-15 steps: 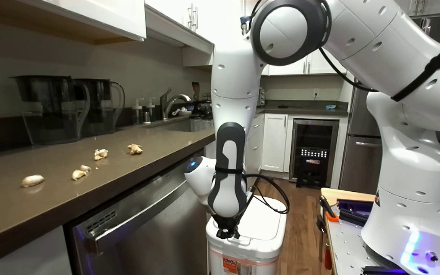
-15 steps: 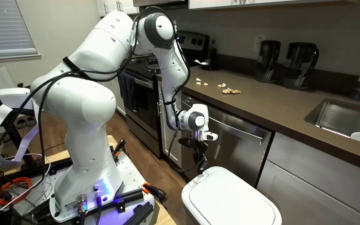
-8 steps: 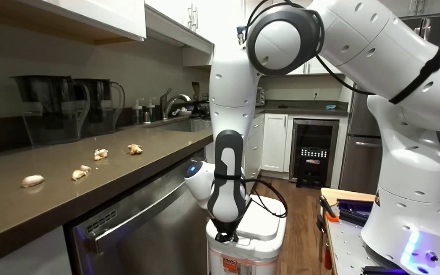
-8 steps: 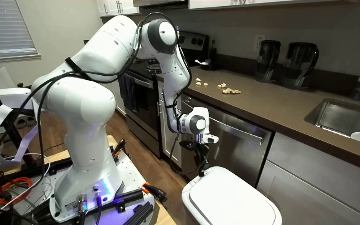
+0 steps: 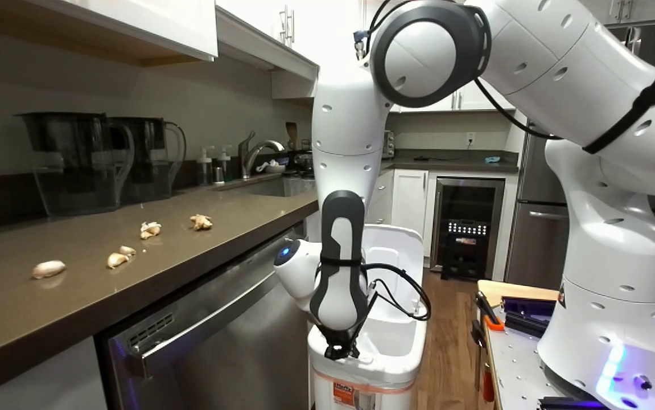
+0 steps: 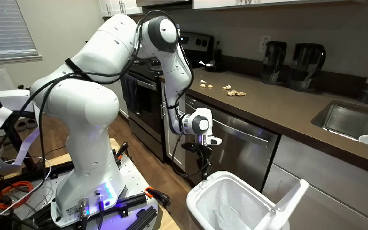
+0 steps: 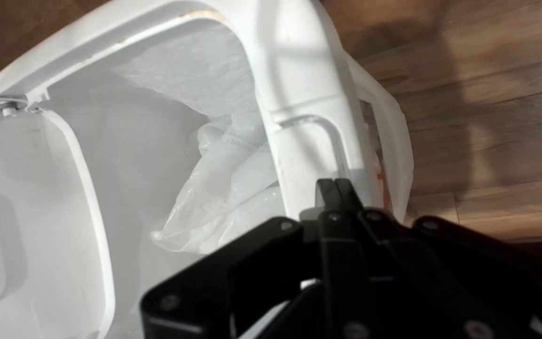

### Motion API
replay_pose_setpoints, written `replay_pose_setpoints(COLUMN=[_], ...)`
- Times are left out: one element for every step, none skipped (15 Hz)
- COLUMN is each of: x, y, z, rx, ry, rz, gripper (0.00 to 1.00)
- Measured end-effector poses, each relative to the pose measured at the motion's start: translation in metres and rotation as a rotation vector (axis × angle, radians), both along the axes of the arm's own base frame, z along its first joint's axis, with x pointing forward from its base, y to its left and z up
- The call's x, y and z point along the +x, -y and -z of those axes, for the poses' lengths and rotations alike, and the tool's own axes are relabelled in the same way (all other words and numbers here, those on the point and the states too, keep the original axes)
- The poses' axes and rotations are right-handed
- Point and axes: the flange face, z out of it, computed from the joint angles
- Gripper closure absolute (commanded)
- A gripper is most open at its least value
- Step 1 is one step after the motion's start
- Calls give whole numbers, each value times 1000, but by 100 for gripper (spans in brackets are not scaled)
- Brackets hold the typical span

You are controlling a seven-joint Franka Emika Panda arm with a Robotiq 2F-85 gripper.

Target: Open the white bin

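The white bin [image 5: 407, 364] stands on the floor beside the dishwasher, with an orange-red label on its front. Its rim also shows in an exterior view [image 6: 199, 191] and in the wrist view [image 7: 294, 70]. The lid [image 6: 291, 204] stands up, hinged at the end far from my gripper; it also shows in an exterior view [image 5: 401, 256] and at the left of the wrist view [image 7: 30, 263]. A pale liner bag [image 7: 233, 183] lies inside. My gripper [image 7: 335, 181] is shut with nothing between its fingertips. It points down at the front rim, by the latch area; contact cannot be told.
The stainless dishwasher [image 5: 236, 341] and the counter edge [image 6: 260, 118] run close beside the arm. Garlic and ginger pieces [image 6: 236, 93] and two pitchers [image 6: 307, 67] stand on the counter. The robot's base table [image 5: 515, 364] is on the opposite side of the bin.
The lid was flat and closed half a second ago and now stands up, showing the bin's inside. My shut gripper dipped onto the front rim, then rose slightly.
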Motion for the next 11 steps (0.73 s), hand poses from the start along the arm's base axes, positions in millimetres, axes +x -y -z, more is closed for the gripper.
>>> replay_pose_setpoints(x=[-5, -10, -15, -20, -25, -29, -33, -36, -40, -43, -47], y=[-3, -6, -10, -14, -17, -20, -21, -22, -22, -21, -19], z=[-3, -7, -11, -15, -19, -24, -28, -33, -38, -43, -48], rx=[-6, -10, -11, -10, -8, -8, -7, -4, -1, 3, 9], ry=[-9, -19, -26, -33, -39, -43, -45, -43, -35, -20, -2], rz=[-6, -13, -24, -37, -49, -62, -72, -84, -99, -114, -128], gripper=[97, 97, 98, 97, 96, 96, 96, 96, 96, 97, 97])
